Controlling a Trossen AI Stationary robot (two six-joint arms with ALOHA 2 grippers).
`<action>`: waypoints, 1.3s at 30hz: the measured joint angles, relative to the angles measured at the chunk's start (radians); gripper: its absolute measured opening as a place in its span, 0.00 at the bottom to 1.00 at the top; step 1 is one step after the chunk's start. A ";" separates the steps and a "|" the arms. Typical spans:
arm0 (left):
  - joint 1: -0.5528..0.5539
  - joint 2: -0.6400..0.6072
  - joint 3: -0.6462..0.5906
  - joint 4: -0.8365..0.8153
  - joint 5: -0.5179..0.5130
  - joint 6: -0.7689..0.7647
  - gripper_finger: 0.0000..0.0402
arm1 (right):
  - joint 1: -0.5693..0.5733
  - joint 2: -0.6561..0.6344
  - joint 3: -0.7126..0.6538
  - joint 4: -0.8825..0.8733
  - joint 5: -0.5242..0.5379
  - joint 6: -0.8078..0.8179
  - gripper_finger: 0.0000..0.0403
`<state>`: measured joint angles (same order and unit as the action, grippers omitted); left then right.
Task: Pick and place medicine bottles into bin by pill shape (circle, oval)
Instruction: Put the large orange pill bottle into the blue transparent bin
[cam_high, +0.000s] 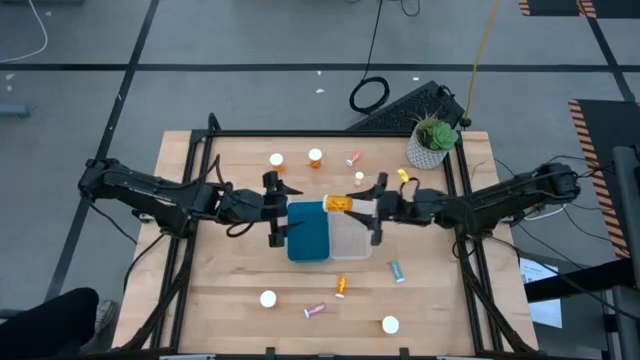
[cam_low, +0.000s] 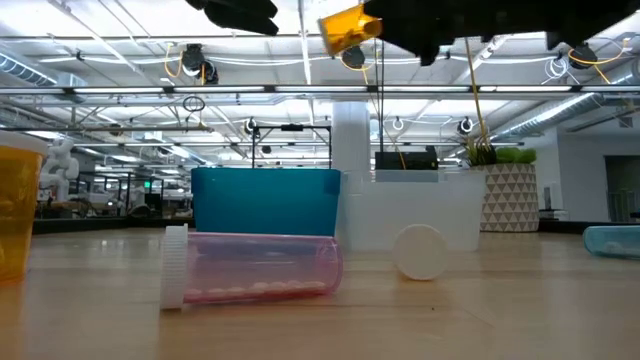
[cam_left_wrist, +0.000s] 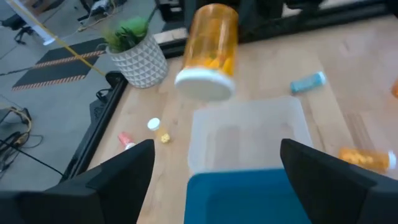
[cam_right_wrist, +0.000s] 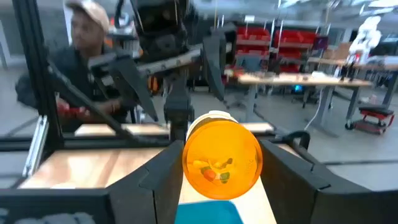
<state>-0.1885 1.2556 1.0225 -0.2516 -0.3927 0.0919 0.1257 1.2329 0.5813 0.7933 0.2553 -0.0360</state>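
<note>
So the right claw (cam_high: 366, 208) has its fingers clamped on an amber bottle (cam_high: 338, 204), holding it sideways in the air, white cap pointing at the other arm. Through the bottle's bottom you can see a few pills (cam_right_wrist: 214, 169), though I can't tell their shape. It hangs right over the seam between the blue bin (cam_high: 308, 231) and the clear bin (cam_high: 352, 240), which sit touching side by side mid-desk. The left claw (cam_high: 272, 208) is right across from it over the blue bin's far edge, fingers spread wide with nothing in them.

Loose bottles are scattered all over the desk (cam_high: 220, 270): a pink one (cam_low: 250, 267) lying on its side close to the low camera, a teal one (cam_high: 397, 270) near the clear bin, a small orange one (cam_high: 341, 286). A potted plant (cam_high: 433, 142) sits in a back corner. There's a person (cam_right_wrist: 74, 62) behind the frame.
</note>
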 joint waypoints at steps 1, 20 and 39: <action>0.005 0.000 0.000 0.018 0.000 -0.009 0.86 | 0.000 -0.016 -0.019 0.032 0.000 0.000 0.46; 0.074 0.018 -0.238 0.811 0.200 0.021 0.86 | -0.018 -0.050 -0.213 0.419 -0.051 -0.010 0.46; 0.116 0.020 -0.239 0.823 0.344 0.029 0.86 | -0.017 0.240 -0.193 0.776 -0.103 0.026 0.46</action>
<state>-0.0723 1.2755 0.7834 0.5718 -0.0486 0.1213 0.1085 1.4734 0.3879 1.5690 0.1520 -0.0100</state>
